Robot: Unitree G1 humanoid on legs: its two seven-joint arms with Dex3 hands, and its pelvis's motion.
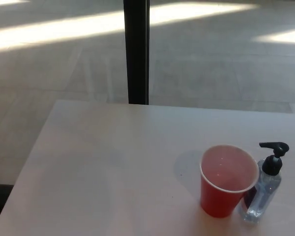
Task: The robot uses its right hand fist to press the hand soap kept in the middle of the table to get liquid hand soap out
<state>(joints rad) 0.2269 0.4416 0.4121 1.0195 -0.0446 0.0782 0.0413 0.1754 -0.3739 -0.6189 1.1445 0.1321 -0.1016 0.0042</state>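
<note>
Neither hand shows in the head view, so nothing can be said of how their fingers stand or whether they hold anything.

The soap bottle point(264, 189) stands upright near the right front of the worktop point(103, 167), not at its middle. It is a small clear bottle, the liquid inside clear as well, with a black pump on top whose spout points toward picture left. A dark patch shows on the side facing the cup, perhaps a label, but no writing or brand can be read on it.

Just beside it, on the left in the picture, stands a red cup point(228, 181), upright and open, with a pale rim. The cup overlaps the bottle's lower left side in this view; whether the two touch cannot be told. The cup bears no print that can be seen.

The worktop is pale and plain. Beyond its far edge lies a grey floor point(226, 64) crossed by bright bands of light, and a black post point(137, 51) rises from behind the worktop's far edge.
</note>
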